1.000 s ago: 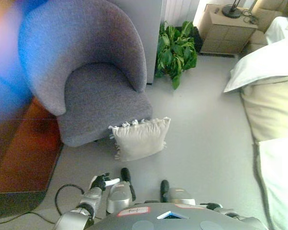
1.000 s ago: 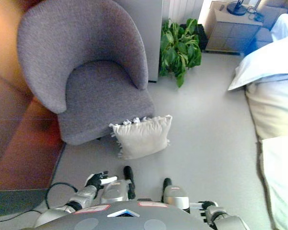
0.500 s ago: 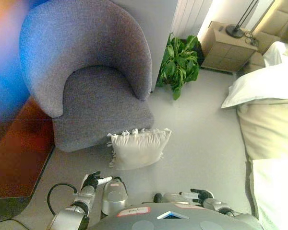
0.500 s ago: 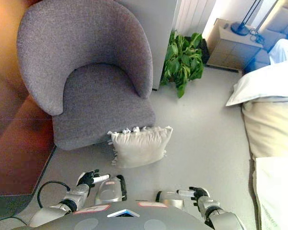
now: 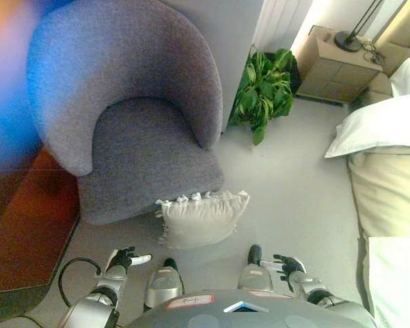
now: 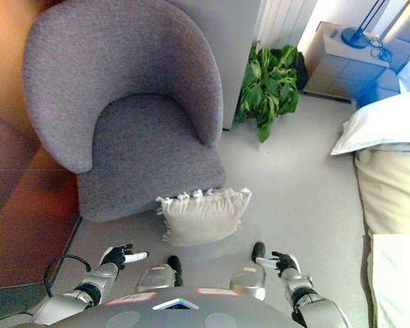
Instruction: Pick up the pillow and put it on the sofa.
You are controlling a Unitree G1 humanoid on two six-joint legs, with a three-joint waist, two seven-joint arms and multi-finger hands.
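A cream fringed pillow (image 5: 203,217) stands on the grey floor, leaning against the front of a grey armchair-style sofa (image 5: 137,130). My left hand (image 5: 123,261) is low at the bottom left, fingers relaxed and empty, short of the pillow's left corner. My right hand (image 5: 287,266) is low at the bottom right, fingers relaxed and empty, below and to the right of the pillow. Both hands also show in the right eye view, left (image 6: 117,256) and right (image 6: 280,262).
A green potted plant (image 5: 266,89) stands behind the sofa's right side. A bedside cabinet (image 5: 338,61) with a lamp is at the back right. A bed with pale pillows (image 5: 386,164) runs along the right edge. A reddish-brown rug (image 5: 24,232) lies at left.
The camera has shifted, so the whole scene sits differently. My right hand has moved further into view at the bottom right. My left hand stays low at the bottom left.
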